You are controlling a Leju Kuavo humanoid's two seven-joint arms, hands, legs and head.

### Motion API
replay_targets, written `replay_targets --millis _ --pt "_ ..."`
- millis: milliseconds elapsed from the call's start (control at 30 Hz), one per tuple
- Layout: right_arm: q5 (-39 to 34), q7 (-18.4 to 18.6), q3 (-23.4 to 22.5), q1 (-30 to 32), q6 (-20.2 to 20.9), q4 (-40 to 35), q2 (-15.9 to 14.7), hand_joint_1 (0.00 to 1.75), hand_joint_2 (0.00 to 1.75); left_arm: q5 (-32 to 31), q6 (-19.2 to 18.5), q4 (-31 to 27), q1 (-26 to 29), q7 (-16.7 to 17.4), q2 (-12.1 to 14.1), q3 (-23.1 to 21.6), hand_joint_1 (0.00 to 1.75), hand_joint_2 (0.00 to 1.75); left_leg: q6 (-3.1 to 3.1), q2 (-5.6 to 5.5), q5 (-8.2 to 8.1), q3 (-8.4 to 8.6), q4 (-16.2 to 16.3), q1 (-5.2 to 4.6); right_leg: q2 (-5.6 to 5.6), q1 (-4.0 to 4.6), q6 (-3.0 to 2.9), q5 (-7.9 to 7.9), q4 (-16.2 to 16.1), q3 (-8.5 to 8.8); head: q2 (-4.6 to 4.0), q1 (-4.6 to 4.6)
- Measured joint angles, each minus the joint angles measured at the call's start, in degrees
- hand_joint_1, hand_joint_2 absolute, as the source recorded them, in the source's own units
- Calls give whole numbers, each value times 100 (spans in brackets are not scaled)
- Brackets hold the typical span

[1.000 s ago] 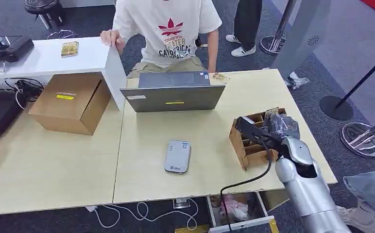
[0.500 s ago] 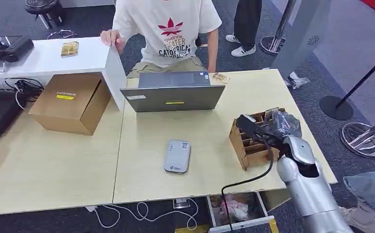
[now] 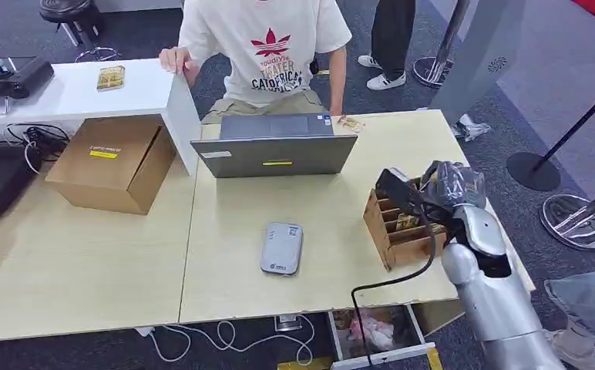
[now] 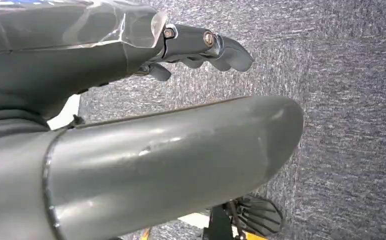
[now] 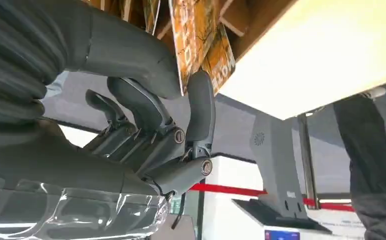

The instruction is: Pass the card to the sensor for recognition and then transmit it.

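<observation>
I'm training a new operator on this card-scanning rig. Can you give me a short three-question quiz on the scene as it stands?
1. True or false: the card is pinched between the thumb and a finger of the right hand.
2. What lies nearest the middle of the table? A) the grey sensor pad B) the cardboard box C) the laptop
3. Fill in: the right hand is at the wooden ____ with slots.

Key
1. True; the card's upper edge sits between them, at the holder.
2. A
3. card holder
</observation>
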Motion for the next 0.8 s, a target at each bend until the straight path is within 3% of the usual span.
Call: replay_targets --millis 800 --pt "192 50 0 -310 -74 -522 -79 175 175 -2 -20 0 -5 -2 -26 -2 0 0 0 0 0 0 0 0 0 0 0 0 0 0 0 -2"
